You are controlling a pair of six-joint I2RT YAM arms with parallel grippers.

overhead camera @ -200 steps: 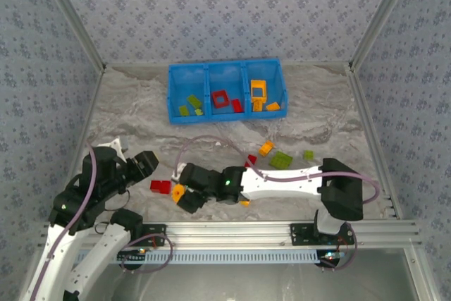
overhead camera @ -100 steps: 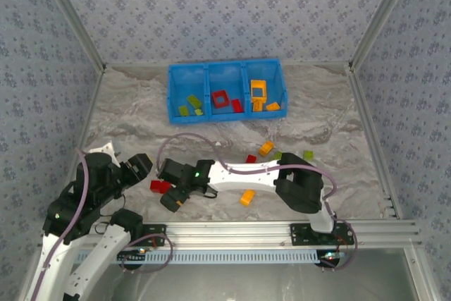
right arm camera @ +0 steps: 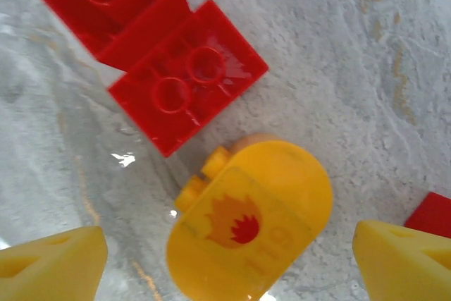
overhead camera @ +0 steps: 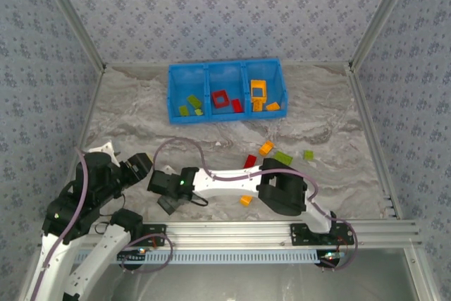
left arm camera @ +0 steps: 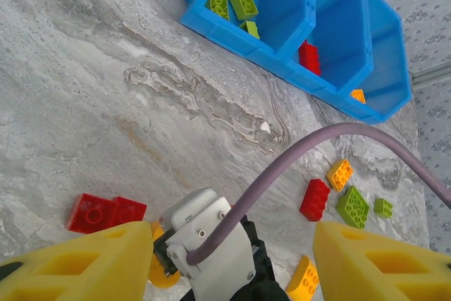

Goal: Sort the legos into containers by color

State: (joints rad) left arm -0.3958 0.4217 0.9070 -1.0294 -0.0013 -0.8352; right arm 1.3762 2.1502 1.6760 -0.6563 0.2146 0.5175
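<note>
The blue container [overhead camera: 224, 91] stands at the back: green legos [overhead camera: 190, 103] lie in its left compartment, red ones [overhead camera: 224, 99] in the middle, orange-yellow ones [overhead camera: 259, 94] on the right. My right gripper [overhead camera: 165, 201] reaches far left along the front, open. Between its fingers lies a rounded yellow piece with a flame print [right arm camera: 250, 220], untouched, beside two red bricks [right arm camera: 187, 96]. My left gripper [overhead camera: 139, 165] hovers open just left of it, beside the right wrist housing [left arm camera: 208, 244]. Loose orange [overhead camera: 266, 148], red [overhead camera: 250, 161] and green [overhead camera: 283, 158] bricks lie mid-table.
The right arm [overhead camera: 232, 177] and its purple cable [left arm camera: 317, 153] cross the front of the table. A small green brick [overhead camera: 309, 154] and an orange one [overhead camera: 245, 200] lie near the arm. Metal frame rails [overhead camera: 84, 125] border the table.
My right arm has swung left across the front, its elbow folding in, and the gripper now sits over the yellow piece and red bricks. The left arm has barely moved.
</note>
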